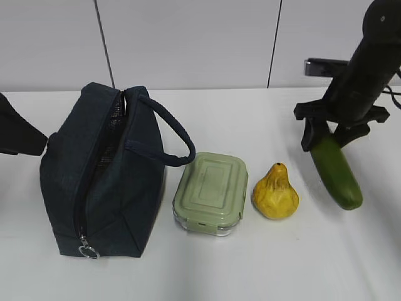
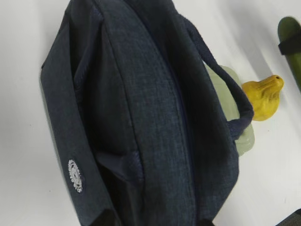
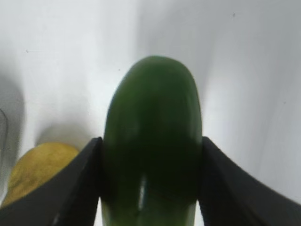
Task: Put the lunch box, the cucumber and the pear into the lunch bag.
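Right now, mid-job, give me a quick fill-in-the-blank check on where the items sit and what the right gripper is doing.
1. The right gripper has its fingers closed on the ____.
2. On the table, the lunch box sits between the lunch bag and the ____.
3. The lid of the lunch box is pale ____.
4. The metal ring pull hangs at the bag's ____ end, closest to the exterior camera.

Missing words: cucumber; pear; green; near
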